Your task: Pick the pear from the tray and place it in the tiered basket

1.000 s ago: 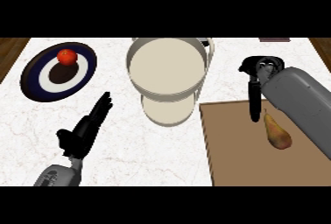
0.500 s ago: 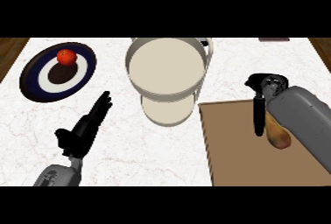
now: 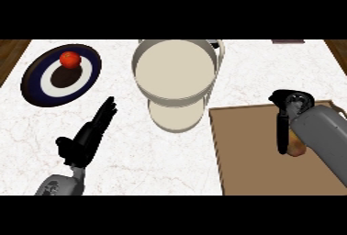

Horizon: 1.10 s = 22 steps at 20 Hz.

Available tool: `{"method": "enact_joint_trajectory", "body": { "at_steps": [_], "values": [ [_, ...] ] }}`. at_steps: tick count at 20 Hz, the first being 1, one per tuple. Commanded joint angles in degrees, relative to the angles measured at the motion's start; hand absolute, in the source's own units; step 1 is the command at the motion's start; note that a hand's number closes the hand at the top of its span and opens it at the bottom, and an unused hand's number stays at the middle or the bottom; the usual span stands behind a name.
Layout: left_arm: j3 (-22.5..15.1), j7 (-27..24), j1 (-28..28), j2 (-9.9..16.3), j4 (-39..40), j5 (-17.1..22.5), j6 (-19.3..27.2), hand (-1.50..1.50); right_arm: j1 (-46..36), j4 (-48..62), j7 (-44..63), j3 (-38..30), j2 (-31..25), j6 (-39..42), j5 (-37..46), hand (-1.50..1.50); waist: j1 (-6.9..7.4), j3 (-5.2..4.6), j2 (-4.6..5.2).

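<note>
White marble counter (image 3: 169, 160): one brown tray (image 3: 264, 156), one tan pear (image 3: 297, 146) under my right hand (image 3: 288, 108), fingers not yet curled round it; one cream tiered basket (image 3: 176, 75); left hand (image 3: 88, 135) straight-fingered.

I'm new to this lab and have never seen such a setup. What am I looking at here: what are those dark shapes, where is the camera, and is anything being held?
The camera sits at the robot's head, looking steeply down on a marble counter. The two grey forearms coming in from below are the robot's own, each ending in a black hand. The left hand rests open on the left, holding nothing. The right hand reaches down over a brown tray, fingers pointing at a pear lying there; whether they already touch it is hidden by the arm. The stacked cream rounds in the middle are the tiered basket. At the far left, a dark plate with a white ring carries a red fruit.
</note>
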Motion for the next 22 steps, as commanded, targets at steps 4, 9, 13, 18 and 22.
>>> {"method": "enact_joint_trajectory", "body": {
  "at_steps": [4,9,13,18,22],
  "values": [
    [-0.39,-0.03,1.11,-2.03,-0.43,-2.02,-0.11,0.0,2.55,1.3,3.06,-3.64,1.99,3.26,4.25,-1.5,0.45,0.01,0.12],
    [1.39,0.98,1.08,-1.68,-1.89,-2.13,-0.92,0.0,9.08,-3.0,3.17,-5.77,3.41,1.38,7.58,-1.5,0.15,0.01,0.0],
    [2.09,0.79,-1.4,-2.98,0.94,-3.55,-0.51,0.0,8.9,0.61,-6.6,-9.09,5.59,-4.62,12.16,1.5,0.39,0.04,0.18],
    [1.25,4.02,-0.25,-4.35,-3.49,-3.71,-0.37,0.0,10.02,1.73,-15.04,-9.81,5.18,-6.39,17.99,1.5,0.58,0.06,0.18],
    [2.46,2.22,-1.62,-3.3,0.34,-4.78,-1.63,0.0,7.79,2.46,-13.78,-10.5,8.53,-6.47,20.2,1.5,0.6,0.04,0.21]
  ]
}}
